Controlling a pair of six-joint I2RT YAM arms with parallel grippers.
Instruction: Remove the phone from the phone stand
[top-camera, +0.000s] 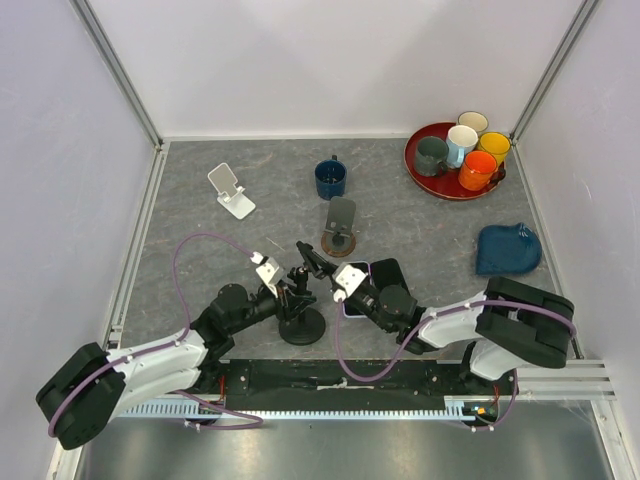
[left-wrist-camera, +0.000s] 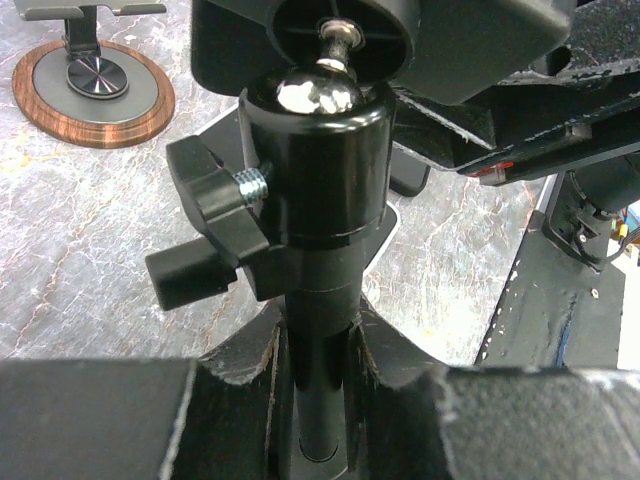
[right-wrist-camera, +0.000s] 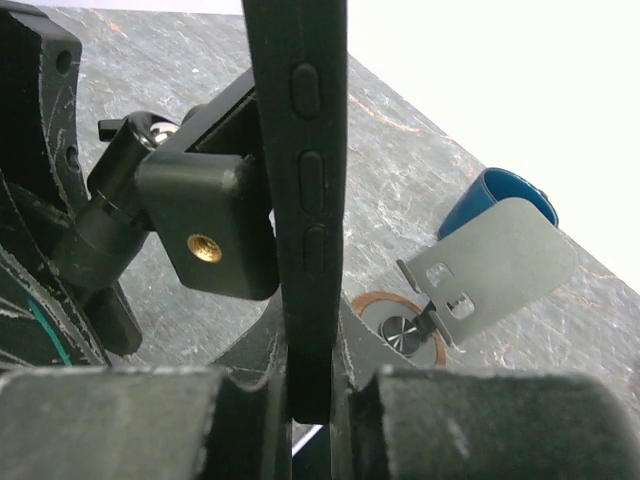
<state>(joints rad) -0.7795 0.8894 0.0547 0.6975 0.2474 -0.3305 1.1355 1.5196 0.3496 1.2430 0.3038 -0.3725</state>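
Note:
The black phone stand (top-camera: 301, 322) stands on its round base near the front middle of the table. My left gripper (top-camera: 291, 293) is shut on its upright post (left-wrist-camera: 320, 340), just under the ball head (left-wrist-camera: 318, 95). The black phone (right-wrist-camera: 300, 150) stands edge-on in the stand's clamp (right-wrist-camera: 207, 225), side buttons facing the right wrist camera. My right gripper (right-wrist-camera: 312, 385) is shut on the phone's lower edge, a finger on each face. From above, the phone (top-camera: 386, 272) shows partly under my right gripper (top-camera: 340, 282).
A grey stand on a wooden disc (top-camera: 340, 230) and a blue mug (top-camera: 331, 178) stand just beyond the grippers. A white folding stand (top-camera: 232, 190) is at the back left. A red tray (top-camera: 420, 178) of cups is at the back right, and a blue cloth (top-camera: 508, 248) lies on the right.

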